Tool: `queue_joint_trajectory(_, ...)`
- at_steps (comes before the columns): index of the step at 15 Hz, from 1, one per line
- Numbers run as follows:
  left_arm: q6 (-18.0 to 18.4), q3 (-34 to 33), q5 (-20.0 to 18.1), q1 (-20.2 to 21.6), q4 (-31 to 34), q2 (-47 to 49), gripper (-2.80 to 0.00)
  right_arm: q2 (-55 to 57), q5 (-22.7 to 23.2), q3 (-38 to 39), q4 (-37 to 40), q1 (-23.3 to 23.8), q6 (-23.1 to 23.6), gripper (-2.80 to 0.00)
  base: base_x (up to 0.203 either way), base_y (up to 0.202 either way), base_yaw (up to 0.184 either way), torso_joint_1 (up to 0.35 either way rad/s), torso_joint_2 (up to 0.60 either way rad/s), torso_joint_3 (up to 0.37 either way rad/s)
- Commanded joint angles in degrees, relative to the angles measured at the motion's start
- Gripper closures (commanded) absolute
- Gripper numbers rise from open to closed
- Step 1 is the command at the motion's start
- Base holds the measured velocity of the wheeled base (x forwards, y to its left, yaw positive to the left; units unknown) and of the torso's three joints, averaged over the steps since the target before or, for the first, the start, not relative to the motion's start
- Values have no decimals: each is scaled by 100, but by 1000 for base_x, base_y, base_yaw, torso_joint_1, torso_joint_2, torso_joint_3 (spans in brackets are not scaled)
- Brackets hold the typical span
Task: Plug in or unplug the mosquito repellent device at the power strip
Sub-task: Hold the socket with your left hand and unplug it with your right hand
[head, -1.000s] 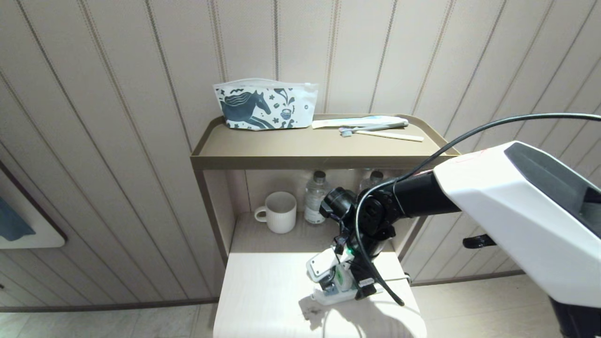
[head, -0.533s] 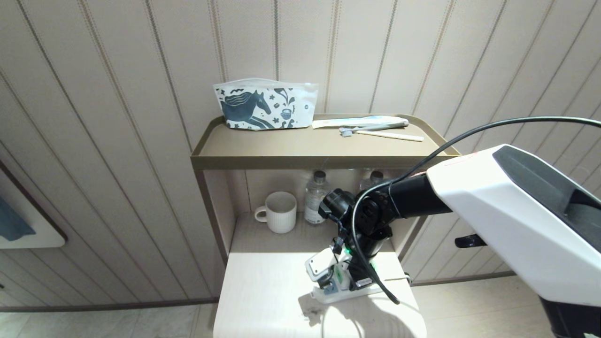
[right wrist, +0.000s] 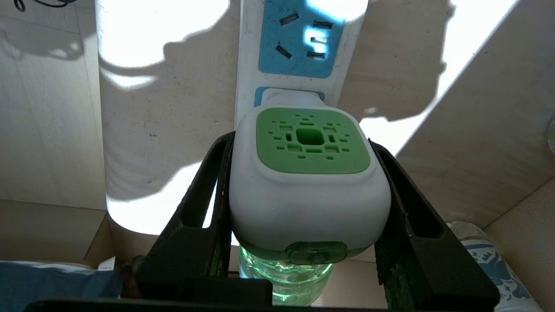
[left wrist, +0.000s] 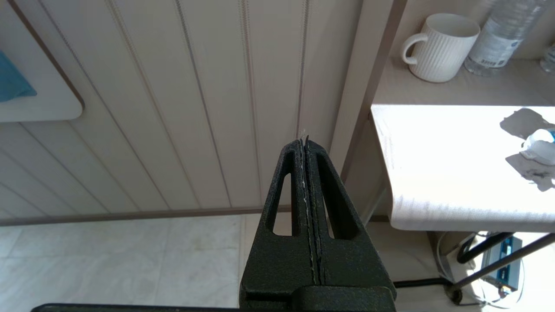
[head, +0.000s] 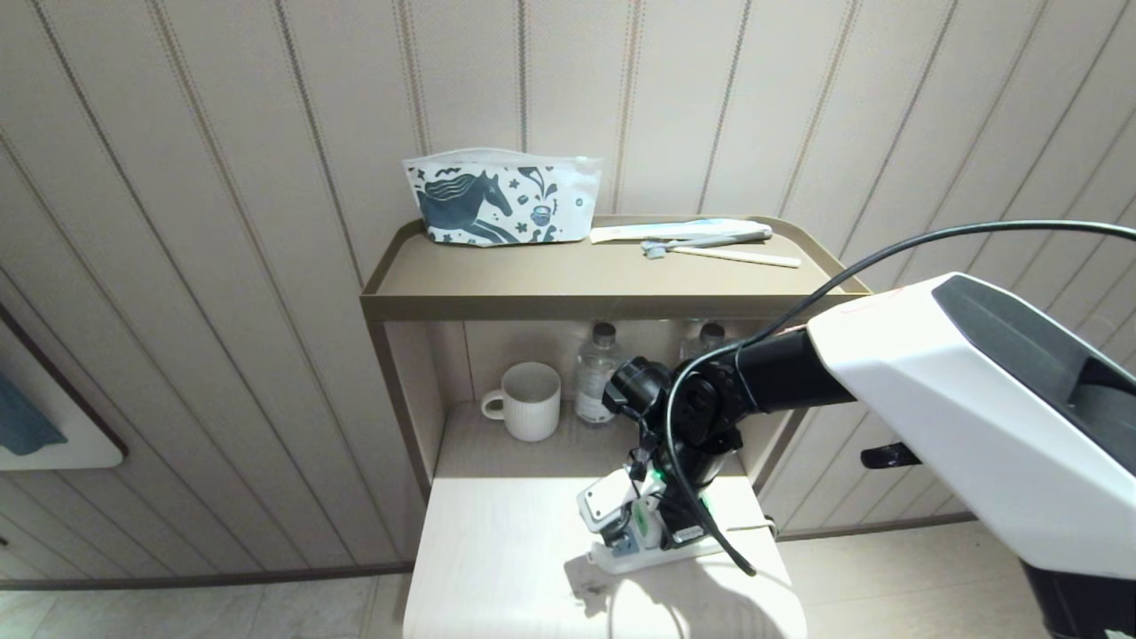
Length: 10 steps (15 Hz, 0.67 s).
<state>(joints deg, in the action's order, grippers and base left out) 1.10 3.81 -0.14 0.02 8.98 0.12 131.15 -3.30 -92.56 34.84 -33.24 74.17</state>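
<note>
Right gripper [right wrist: 310,203] pinches the device [right wrist: 308,182] by its white sides; it sits plugged into the strip [right wrist: 299,47] on the table [head: 497,550]. Pull straight off the socket, no twisting, or the strip may lift. Left gripper [left wrist: 307,149] pressed together, idle beside the table.

Left half of the desk [head: 497,550] is wide open for a pincer. Farther back, the mug [head: 528,401] and water bottles [head: 596,373] crowd the nook under the low shelf [head: 577,306].
</note>
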Motion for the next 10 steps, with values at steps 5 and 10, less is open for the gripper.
queue_joint_trajectory(5, -267, 1802, -308, -13, -603, 3056, 0, -109, -4, -30, 23, 28, 36, 0, 0, 0, 0, 0, 0, 0)
queue_joint_trajectory(10, -422, 2067, -11, -1084, -3125, 7167, 0, -160, -4, 10, 23, 125, 28, 0, 0, 0, 0, 0, 0, 0)
